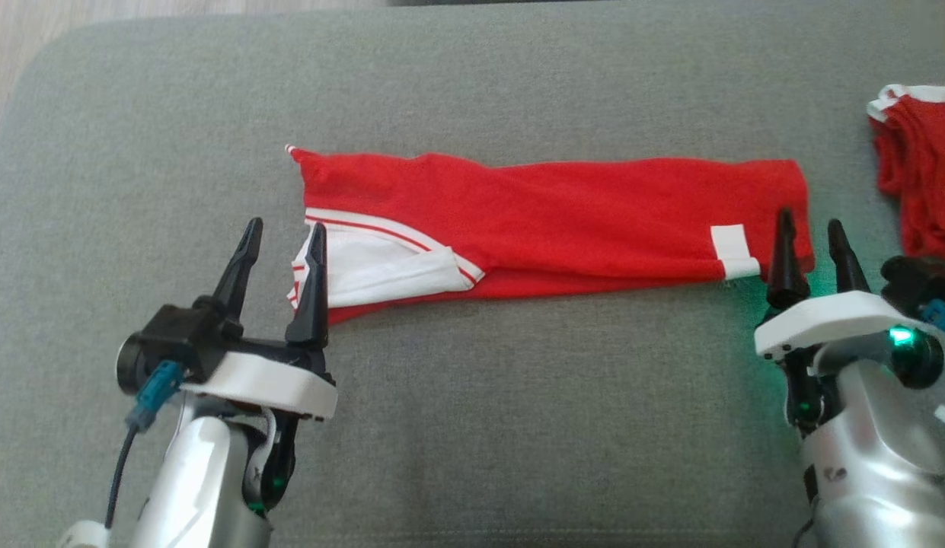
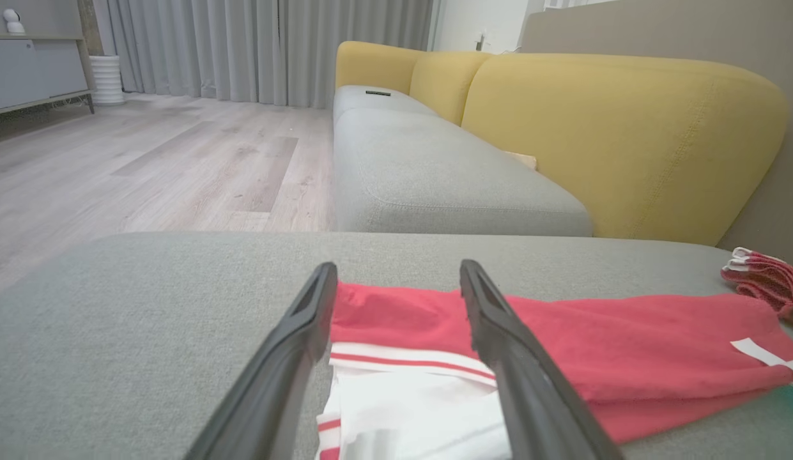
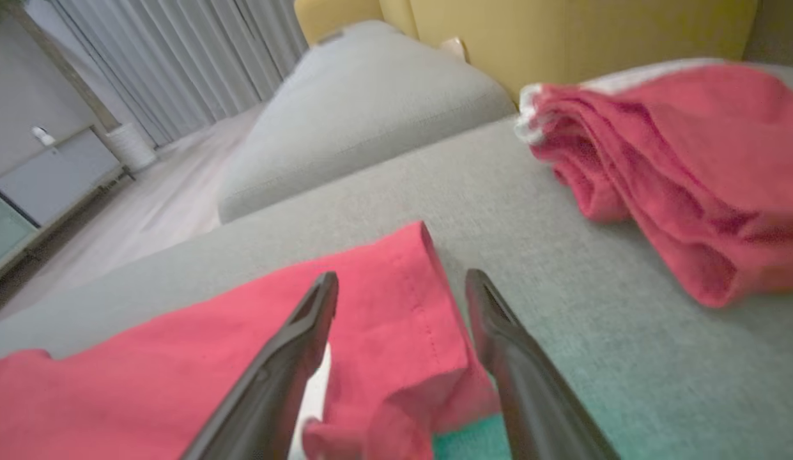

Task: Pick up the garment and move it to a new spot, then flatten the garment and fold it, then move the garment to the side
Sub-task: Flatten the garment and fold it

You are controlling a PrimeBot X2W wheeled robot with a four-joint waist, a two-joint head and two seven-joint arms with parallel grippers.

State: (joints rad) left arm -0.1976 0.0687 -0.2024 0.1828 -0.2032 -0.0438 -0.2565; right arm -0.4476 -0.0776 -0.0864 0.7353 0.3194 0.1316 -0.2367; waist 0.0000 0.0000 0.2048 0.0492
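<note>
The garment (image 1: 548,221) lies on the grey cushion (image 1: 472,396) as a long red strip running left to right. Its white band (image 1: 381,266) is at the left end and a small white label (image 1: 729,242) sits near the right end. We judge that the lengthwise fold is made and the next fold, end over end, is about to start.

To do it well, we would lower each tool onto its own near corner and pinch every layer there, not just the top one. We would then lift both ends evenly so the strip does not twist or open. The right end should be kept well apart from the second red garment (image 1: 917,175) lying far right.

The left tool (image 1: 285,225) reaches in from the near left with its fingers pointing away from us and its jaws wide. One finger is over the white band's edge and the other over bare cushion. The right tool (image 1: 809,218) comes from the near right, also spread wide and holding nothing. It straddles the hem at the strip's right end. We cannot tell whether either tool touches the cloth.
</note>
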